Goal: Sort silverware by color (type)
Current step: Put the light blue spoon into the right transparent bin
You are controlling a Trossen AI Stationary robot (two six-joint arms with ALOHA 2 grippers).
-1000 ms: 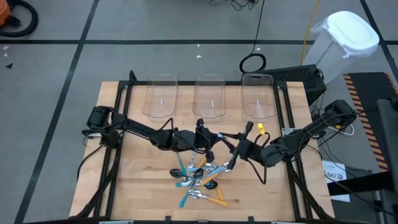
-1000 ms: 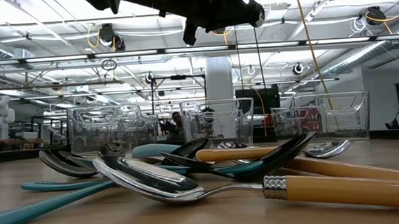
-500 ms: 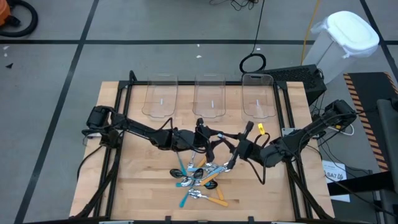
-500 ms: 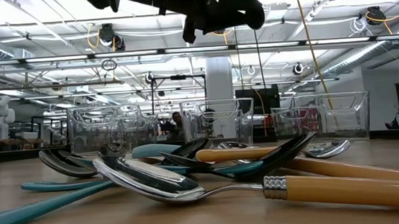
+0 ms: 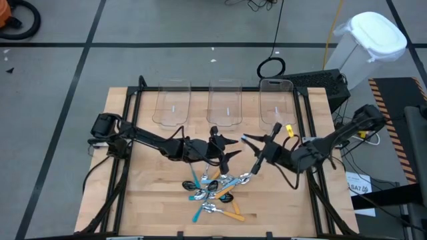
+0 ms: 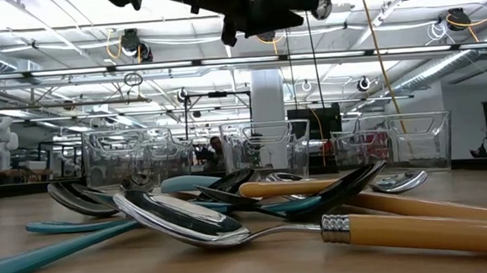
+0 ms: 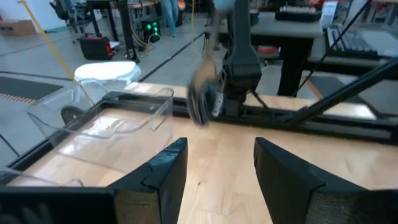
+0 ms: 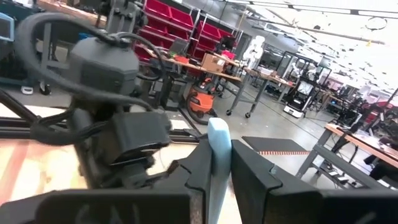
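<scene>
No text, label or number is legible anywhere except on the white paper (image 5: 359,185) beside the table (its label starts with "SA7").

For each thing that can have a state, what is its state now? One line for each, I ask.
left gripper: open, holding nothing, above the table.
right gripper: shut on the light-blue spoon.
light-blue spoon: held by its handle, lifted off the table.
spoon pile: lying mixed on the table, unsorted.
clear bins: three in a row; no spoon visible inside them.
</scene>
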